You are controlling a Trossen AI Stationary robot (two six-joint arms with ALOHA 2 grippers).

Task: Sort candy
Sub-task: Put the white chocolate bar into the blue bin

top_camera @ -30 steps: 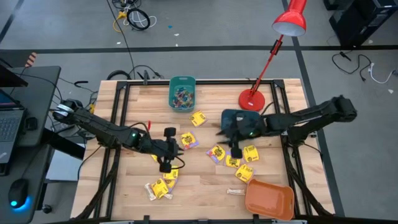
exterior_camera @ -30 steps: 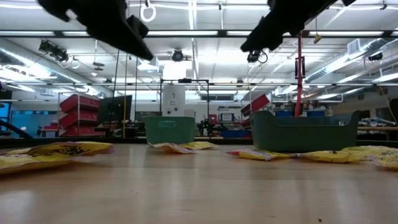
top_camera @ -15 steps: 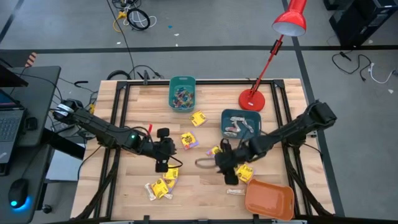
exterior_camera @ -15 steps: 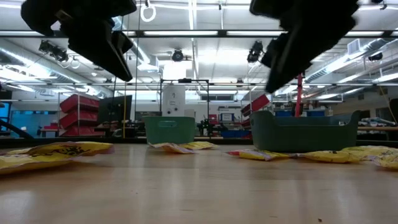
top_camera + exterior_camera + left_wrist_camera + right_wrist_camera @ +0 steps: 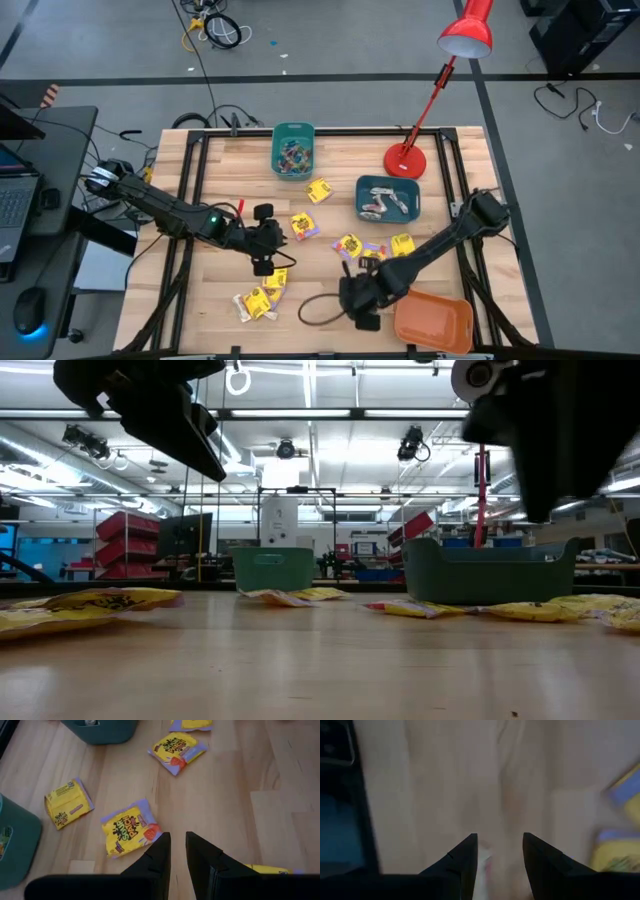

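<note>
Yellow square packets lie flat and scattered over the table: one [image 5: 318, 190] near the teal bin, one [image 5: 303, 225] with a purple edge, a cluster [image 5: 372, 255] in the middle, and more [image 5: 258, 298] by the near edge. My left gripper [image 5: 280, 238] [image 5: 177, 837] hovers over bare wood beside the purple-edged packet [image 5: 130, 827], with only a narrow slit between its fingers and nothing in it. My right gripper [image 5: 355, 300] [image 5: 500, 840] is open and empty above the table, left of the orange bin [image 5: 432, 320]. Its wrist view is blurred.
A teal bin [image 5: 293, 150] with tiny coloured pieces stands at the far edge. A dark teal bin [image 5: 388, 197] holds pale stick pieces. A red lamp base [image 5: 405, 160] stands behind it. A dark cable loop [image 5: 315, 307] hangs by the right gripper. Bare wood lies at mid-table [image 5: 320, 270].
My right gripper has swept from over the dark teal bin toward the table's near edge and somewhat left, past the middle cluster of packets, ending beside the orange bin. The dark teal bin is uncovered, showing pale sticks inside.
</note>
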